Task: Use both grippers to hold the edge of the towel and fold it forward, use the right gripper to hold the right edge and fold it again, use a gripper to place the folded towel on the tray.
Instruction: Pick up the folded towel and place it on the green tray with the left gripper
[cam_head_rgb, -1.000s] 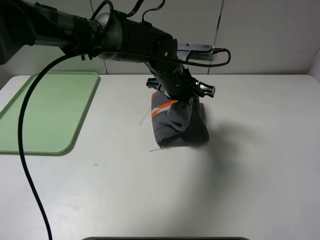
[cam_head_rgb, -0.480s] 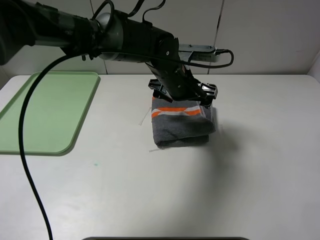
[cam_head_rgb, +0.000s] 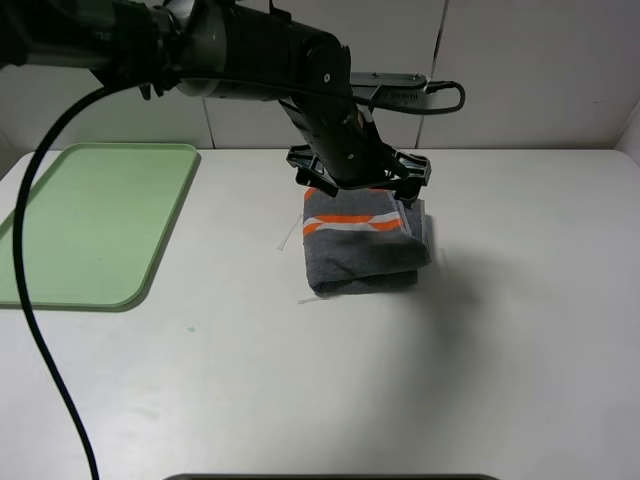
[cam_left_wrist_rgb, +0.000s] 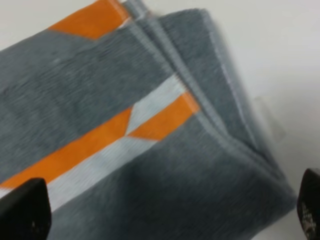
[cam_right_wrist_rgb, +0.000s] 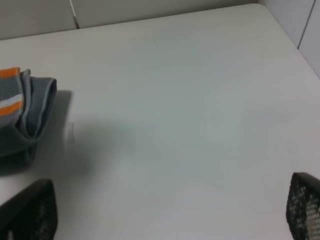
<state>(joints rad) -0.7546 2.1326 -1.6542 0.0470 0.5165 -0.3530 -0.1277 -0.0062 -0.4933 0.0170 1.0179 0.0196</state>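
towel (cam_head_rgb: 360, 255): folded into a compact grey block, lying flat on the desk (cam_head_rgb: 480, 350), about mid-desk in the high view. The orange-and-white stripe (cam_head_rgb: 352, 222) faces up, running 9-to-3 across the block near its 12 o'clock edge. Stacked pale hems show at the 3 o'clock end.

left fingers (cam_left_wrist_rgb: 22, 210): spread wide, gripping nothing. Their wrist cam looks down onto the cloth at close range. The two black tips sit at opposite corners of that picture, and towel fills the whole span between them. Cannot tell from it whether the tips touch the pile. In the high view the left arm (cam_head_rgb: 250, 50) comes in from 10 o'clock and reaches past desk centre. Its black end hangs just over the towel's 12 o'clock edge, hiding part of it, with a cross-piece about as wide as the block. So the towel is under and between the left fingers, mostly on their 6 o'clock side.

right fingers (cam_right_wrist_rgb: 305, 205): also spread wide, gripping nothing, only desk surface between the tips. Seen by their own wrist cam alone, which catches one hemmed end of the towel, well apart from both tips.

tray (cam_head_rgb: 90, 220): pale green, at 9 o'clock of the towel, well apart from it, along the desk's 9 o'clock side. White tiled wall (cam_head_rgb: 530, 70) behind the desk at 12 o'clock.
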